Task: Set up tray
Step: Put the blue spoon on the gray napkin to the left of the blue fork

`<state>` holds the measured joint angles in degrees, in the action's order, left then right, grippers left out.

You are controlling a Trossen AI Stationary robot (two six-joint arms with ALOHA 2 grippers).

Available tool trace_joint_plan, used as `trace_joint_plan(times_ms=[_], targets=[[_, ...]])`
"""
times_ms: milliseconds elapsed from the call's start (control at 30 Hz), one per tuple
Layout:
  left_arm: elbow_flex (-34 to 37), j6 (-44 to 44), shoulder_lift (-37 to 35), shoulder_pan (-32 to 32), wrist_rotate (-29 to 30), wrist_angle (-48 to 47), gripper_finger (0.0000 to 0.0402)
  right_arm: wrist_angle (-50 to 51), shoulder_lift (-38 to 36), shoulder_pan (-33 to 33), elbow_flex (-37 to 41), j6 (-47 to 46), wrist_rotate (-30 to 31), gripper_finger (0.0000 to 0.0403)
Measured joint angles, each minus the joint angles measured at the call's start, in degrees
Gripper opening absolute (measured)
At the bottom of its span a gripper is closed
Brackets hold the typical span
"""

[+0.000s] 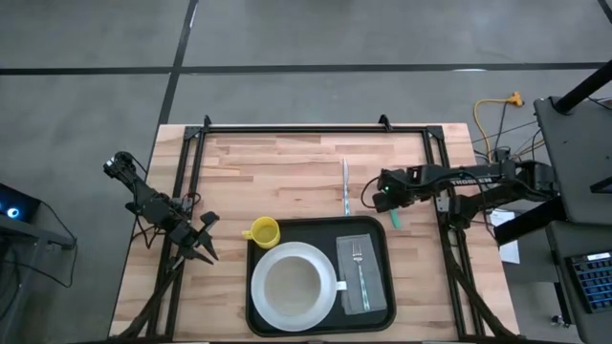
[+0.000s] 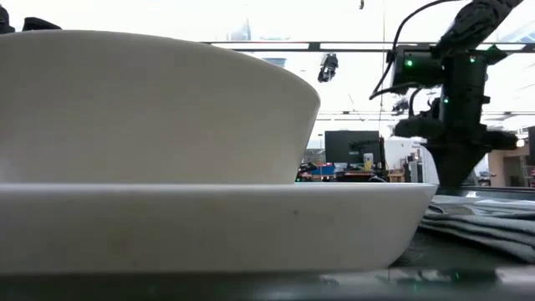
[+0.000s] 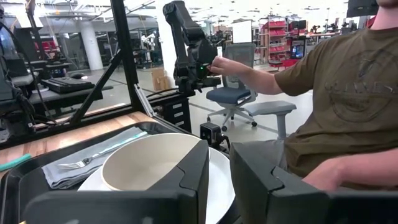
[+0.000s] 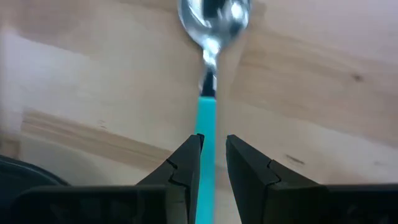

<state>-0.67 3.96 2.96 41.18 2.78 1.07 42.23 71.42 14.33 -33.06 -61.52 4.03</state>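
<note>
The black tray lies at the table's near middle. On it a white bowl stands on a white plate, beside a grey napkin with a fork on top. My right gripper hangs over the table just beyond the tray's far right corner, narrowly open. Its fingers stand on either side of a spoon's teal handle, and the spoon's metal bowl lies over bare wood. My left gripper waits at the table's left, slightly open, pointing at the bowl. My right gripper comes down on the spoon from above, with its fingers across the teal handle. One finger's edge overlaps the handle, and a strip of wood shows between the handle and the other finger. I cannot tell whether the gripper touches the handle.
A yellow cup stands in the tray's far left corner. A knife lies beyond the tray, left of my right gripper. A black frame edges the table. A seated person is beyond the table's edge.
</note>
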Motion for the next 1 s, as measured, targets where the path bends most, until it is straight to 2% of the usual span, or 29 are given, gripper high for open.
trace_joint_plan(times_ms=[267, 700, 833, 1000], targets=[[0.0, 0.0, 0.0, 0.0, 0.0, 0.0, 0.0048, -8.9, -0.1, 0.0, 5.0, -0.2, -3.0, 0.0068], [0.0, 0.0, 0.0, 0.0, 0.0, 0.0, 0.0048, -9.2, -0.1, 0.0, 5.9, -2.4, -2.9, 0.0068], [0.0, 0.0, 0.0, 0.0, 0.0, 0.0, 0.0048, -9.0, -0.1, -0.1, 6.0, -5.6, -0.3, 0.0068], [0.0, 0.0, 0.0, 0.0, 0.0, 0.0, 0.0048, -9.1, 0.0, -0.1, 6.1, -2.3, 2.7, 0.0068]])
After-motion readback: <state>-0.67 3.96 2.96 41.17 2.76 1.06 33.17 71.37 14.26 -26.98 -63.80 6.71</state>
